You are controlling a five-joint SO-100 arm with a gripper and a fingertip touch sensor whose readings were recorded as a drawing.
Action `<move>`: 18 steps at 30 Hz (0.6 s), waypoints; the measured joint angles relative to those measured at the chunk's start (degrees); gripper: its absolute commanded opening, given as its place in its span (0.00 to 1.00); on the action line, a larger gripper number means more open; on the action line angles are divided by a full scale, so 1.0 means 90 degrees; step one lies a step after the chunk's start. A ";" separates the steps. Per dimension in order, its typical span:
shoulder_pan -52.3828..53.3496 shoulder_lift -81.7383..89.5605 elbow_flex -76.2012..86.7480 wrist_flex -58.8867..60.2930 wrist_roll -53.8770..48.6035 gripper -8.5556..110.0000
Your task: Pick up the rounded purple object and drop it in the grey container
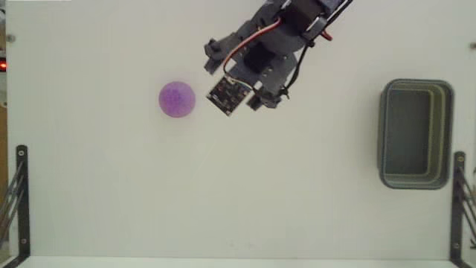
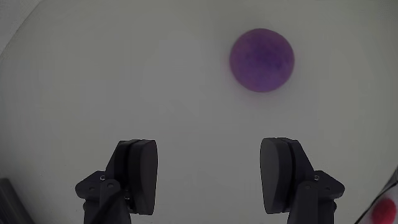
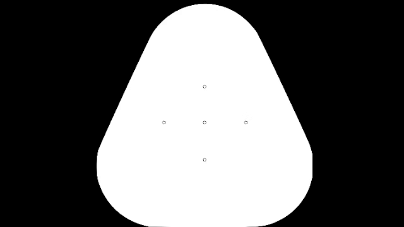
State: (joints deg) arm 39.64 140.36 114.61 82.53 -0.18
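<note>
white table (image 1: 223,193), our gripper (image 2: 208,177) spread wide, purple ball (image 2: 262,60) at one o'clock; off-centre, we could knock it rolling.

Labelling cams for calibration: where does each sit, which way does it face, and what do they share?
Fixed view: overhead, looking straight down at the white table; shows the arm, purple ball and grey bin.
Wrist view: on the gripper, looking past two open fingers at the table; ball ahead, slightly right.
Shared: ball, table and gripper.
</note>
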 measured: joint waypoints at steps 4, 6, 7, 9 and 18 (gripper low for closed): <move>0.0273 0.0000 0.0000 0.0000 0.0000 1.00; 0.0400 0.0000 0.0000 0.0000 0.0000 1.00; 0.0449 0.0000 0.0000 0.0000 0.0000 1.00; 0.0566 0.0000 0.0000 0.0000 0.0000 1.00; 0.0654 0.0000 0.0000 0.0000 0.0000 1.00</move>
State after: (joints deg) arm 45.53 140.36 114.61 82.53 -0.18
